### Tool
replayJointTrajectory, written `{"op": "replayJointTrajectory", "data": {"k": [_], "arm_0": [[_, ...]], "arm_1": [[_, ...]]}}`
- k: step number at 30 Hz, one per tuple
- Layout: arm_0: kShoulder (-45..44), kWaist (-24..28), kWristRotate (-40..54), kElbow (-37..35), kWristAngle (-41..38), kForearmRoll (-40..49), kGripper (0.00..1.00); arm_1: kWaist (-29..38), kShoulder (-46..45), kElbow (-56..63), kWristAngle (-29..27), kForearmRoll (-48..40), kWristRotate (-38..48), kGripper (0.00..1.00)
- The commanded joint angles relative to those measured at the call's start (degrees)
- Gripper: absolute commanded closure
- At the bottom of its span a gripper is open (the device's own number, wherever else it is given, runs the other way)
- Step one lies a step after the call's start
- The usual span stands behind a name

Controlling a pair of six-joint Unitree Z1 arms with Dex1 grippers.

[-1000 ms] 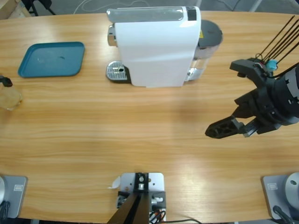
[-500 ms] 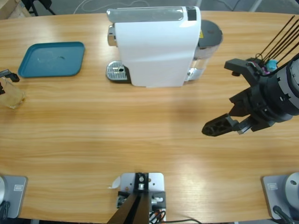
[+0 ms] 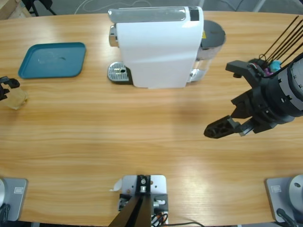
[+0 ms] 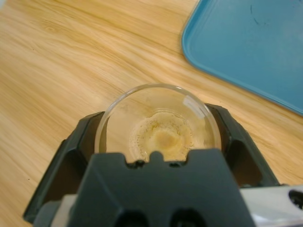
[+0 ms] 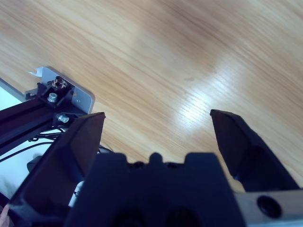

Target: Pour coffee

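Observation:
A small clear glass tumbler (image 3: 17,98) stands at the table's far left edge, with my left gripper (image 3: 9,91) shut on it. In the left wrist view the tumbler (image 4: 142,92) sits between the two black jaws of that gripper (image 4: 158,118), and a shallow pool of tan coffee (image 4: 164,138) lies at its bottom. The white coffee machine (image 3: 158,47) stands at the back middle, its metal drip grate (image 3: 118,73) on its left side. Far right, my right gripper (image 3: 217,130) hangs open over bare wood; nothing is between its jaws in the right wrist view (image 5: 156,116).
A teal tray (image 3: 52,59) lies at the back left, just beyond the tumbler, and its corner (image 4: 251,42) shows in the left wrist view. A dark-lidded water tank (image 3: 212,35) sits at the machine's right side. The right wrist view shows the metal rig plate (image 5: 71,97) at the table's front edge.
The tumbler and my left gripper have come a little rightward into the high view. The right arm has shifted slightly left, jaws still open.

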Motion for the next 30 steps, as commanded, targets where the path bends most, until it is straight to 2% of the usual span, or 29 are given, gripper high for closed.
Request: {"op": "replayJointTrajectory", "data": {"k": [1, 5, 10, 14, 17, 22, 26, 30], "arm_0": [[-0.7, -2.6, 1.0, 2.0, 0.2, -1.1, 1.000], [-5.6, -4.2, 8.4, 1.1, -1.4, -1.1, 1.000], [-13.7, -3.6, 26.6, -2.4, -10.2, -1.1, 1.000], [-16.9, 0.9, 36.3, -3.3, -25.8, -6.8, 1.000], [-15.1, 2.6, 43.8, -5.8, -36.0, -8.3, 1.000], [-6.5, 3.2, 55.0, -12.9, -50.7, -8.3, 1.000], [-1.4, 3.6, 60.2, -18.5, -57.0, -7.5, 1.000], [2.4, 3.2, 64.8, -20.9, -59.8, -5.1, 1.000]], "arm_1": [[-0.8, 1.2, 1.4, 1.4, -0.4, -0.7, 0.000], [-0.8, 0.7, 1.2, 1.5, -1.5, -0.3, 0.000], [-0.8, -0.2, 3.0, 1.6, -5.1, 0.6, 0.000], [-0.8, -0.9, 7.0, 1.7, -10.5, 1.1, 0.000], [-0.8, -0.9, 8.7, 1.5, -13.0, 1.1, 0.000], [-0.8, 0.8, 10.2, 1.1, -16.3, 0.4, 0.000], [-1.0, 2.1, 10.2, 0.3, -17.8, -1.0, 0.000], [-1.9, 1.7, 10.1, 0.1, -18.2, -1.6, 0.000]]}}
